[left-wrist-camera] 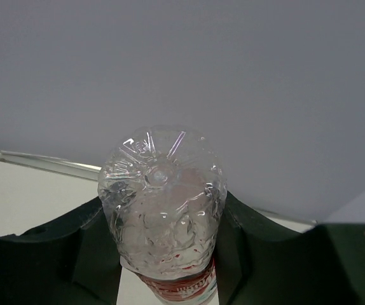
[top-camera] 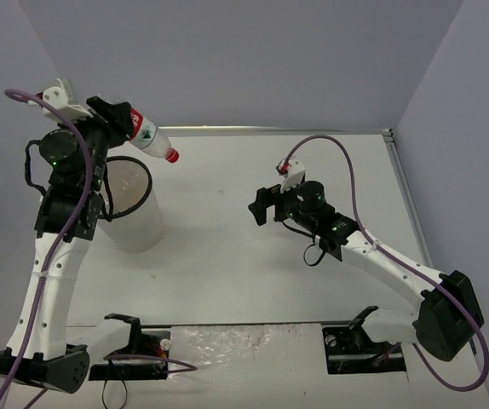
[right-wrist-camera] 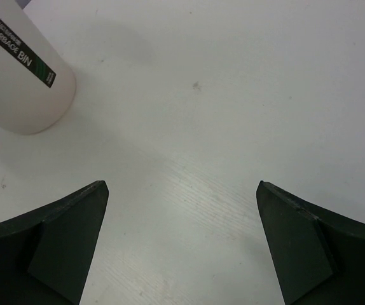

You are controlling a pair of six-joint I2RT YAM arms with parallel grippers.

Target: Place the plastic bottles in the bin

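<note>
one bottle (top-camera: 149,136), red-capped, clamped in left end effector (top-camera: 118,115); one bin (top-camera: 135,226); right end effector (top-camera: 260,204) apart, empty.

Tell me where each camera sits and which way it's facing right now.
Top external: above and behind the arms, looking down on the table; both arms show, left tool shut on the red-labelled bottle near the bin, right tool open.
Left wrist: faces the back wall past the bottle's base; own fingers show.
Right wrist: looks down at table and bin; own fingers apart.
Shared: top and right wrist show the bin; top and left wrist, the bottle.
</note>
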